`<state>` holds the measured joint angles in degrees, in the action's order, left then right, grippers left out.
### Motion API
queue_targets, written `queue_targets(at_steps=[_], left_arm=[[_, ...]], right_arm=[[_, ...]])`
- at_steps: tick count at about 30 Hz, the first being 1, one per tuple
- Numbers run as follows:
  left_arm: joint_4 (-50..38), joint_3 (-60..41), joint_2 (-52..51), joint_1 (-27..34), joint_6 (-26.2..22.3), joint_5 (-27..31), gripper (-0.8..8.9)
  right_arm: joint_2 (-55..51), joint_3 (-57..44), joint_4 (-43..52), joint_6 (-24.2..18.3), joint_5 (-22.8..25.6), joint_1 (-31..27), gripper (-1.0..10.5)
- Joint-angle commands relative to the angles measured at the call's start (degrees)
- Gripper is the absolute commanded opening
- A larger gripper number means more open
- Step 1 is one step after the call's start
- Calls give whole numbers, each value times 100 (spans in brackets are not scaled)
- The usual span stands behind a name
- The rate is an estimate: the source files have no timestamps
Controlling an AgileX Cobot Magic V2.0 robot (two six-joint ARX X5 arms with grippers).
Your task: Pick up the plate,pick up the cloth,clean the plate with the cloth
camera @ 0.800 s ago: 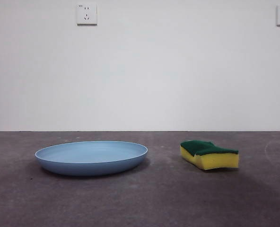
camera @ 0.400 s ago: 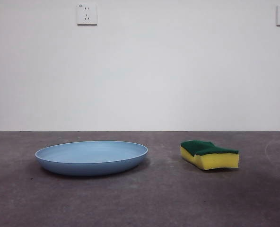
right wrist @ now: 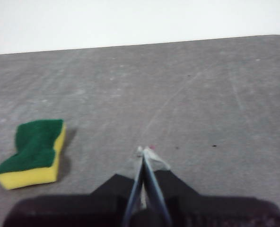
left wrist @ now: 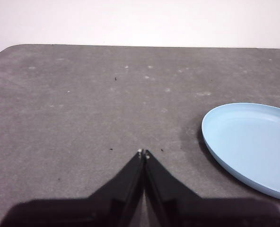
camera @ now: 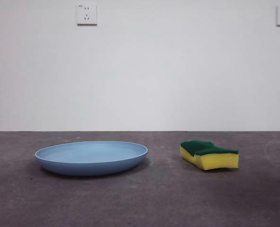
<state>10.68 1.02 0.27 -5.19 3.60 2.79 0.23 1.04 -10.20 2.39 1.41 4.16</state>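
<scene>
plate [left wrist: 253, 146] beside left gripper [left wrist: 144, 153], apart

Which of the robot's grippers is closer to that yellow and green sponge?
Right. The right gripper is beside the sponge, apart from it; the left gripper is over by the plate.

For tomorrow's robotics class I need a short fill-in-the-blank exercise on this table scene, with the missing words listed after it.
1. The plate is light ____ in colour.
2. The sponge lies with its dark ____ layer facing up.
3. The left gripper has its jaws ____, with nothing between them.
4. The right gripper is apart from the sponge and holds ____.

Missing words: blue; green; shut; nothing
</scene>
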Motion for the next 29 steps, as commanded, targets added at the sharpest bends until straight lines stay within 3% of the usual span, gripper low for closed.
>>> queue_targets(at_steps=[1,4,29], left_arm=[[11,-61,-17,20,-61,0,-3],[11,-61,-17,20,-61,2,-3],[11,-61,-17,20,-61,2,-3]], right_arm=[[-20,-68,-15,92,-203,4,1],[-17,-66,-15,190,-437,4,1],[-17,-66,-15,186,-407,2,1]])
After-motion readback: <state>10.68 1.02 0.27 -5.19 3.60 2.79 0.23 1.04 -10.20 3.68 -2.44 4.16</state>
